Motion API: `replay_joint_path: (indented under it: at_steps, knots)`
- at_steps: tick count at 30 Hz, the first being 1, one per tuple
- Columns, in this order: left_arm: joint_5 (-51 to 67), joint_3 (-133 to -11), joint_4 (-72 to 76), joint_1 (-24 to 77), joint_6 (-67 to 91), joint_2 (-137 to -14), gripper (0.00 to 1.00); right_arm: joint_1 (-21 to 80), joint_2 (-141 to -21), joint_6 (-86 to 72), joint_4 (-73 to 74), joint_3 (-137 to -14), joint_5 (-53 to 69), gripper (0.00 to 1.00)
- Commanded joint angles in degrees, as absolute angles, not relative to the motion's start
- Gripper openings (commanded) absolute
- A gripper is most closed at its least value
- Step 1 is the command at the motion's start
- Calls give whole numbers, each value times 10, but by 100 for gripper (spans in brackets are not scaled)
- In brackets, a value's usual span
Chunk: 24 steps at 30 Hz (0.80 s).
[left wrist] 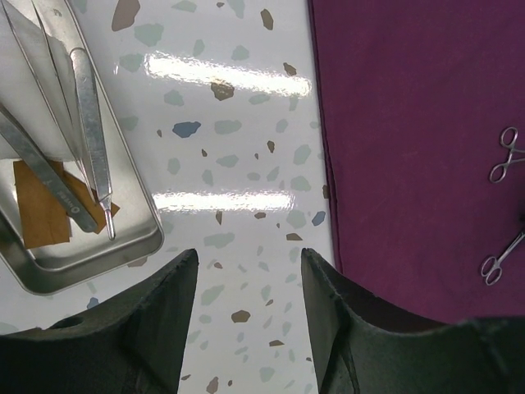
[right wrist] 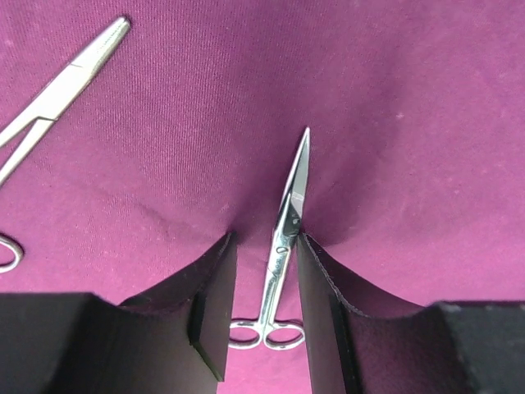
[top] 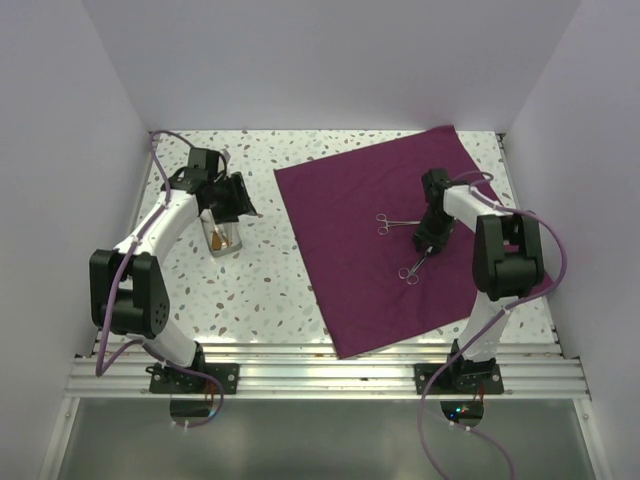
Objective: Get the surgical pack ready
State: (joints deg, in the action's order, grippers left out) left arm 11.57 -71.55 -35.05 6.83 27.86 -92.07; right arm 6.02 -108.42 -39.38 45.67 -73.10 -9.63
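Note:
The plum-purple cloth (top: 350,200) lies spread flat on the right half of the table; it also shows in the left wrist view (left wrist: 410,123) and fills the right wrist view (right wrist: 394,98). Steel scissors (right wrist: 283,238) lie on it between the fingers of my right gripper (right wrist: 264,238), which is open and down at the cloth (top: 428,245). A second scissors-like clamp (top: 385,222) lies to the left (right wrist: 57,90). The steel tray (left wrist: 90,267) holds long steel instruments (left wrist: 89,115) and orange strips (left wrist: 41,209). My left gripper (left wrist: 248,263) is open and empty, between tray and cloth.
The tray (top: 222,238) sits on the speckled tabletop left of the cloth, under the left arm. White walls close in the table on the left, back and right. A ribbed metal rail (top: 320,365) runs along the near edge.

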Motion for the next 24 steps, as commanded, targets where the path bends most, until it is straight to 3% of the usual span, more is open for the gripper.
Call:
replay_joint_path:
  at_steps: [1, 6, 15, 24]
  knots:
    - [126, -737, -347, 69, 268, -927, 57, 58, -1099, -388, 433, -721, -113, 39]
    - [131, -741, -350, 69, 268, -928, 59, 56, -1111, -387, 430, -717, -116, 32]
    - [196, -734, -328, 78, 272, -919, 62, 56, -1054, -367, 500, -779, -142, 0]
    - [364, -697, -169, 163, 329, -913, 72, 75, -982, -328, 490, -806, -31, 0]
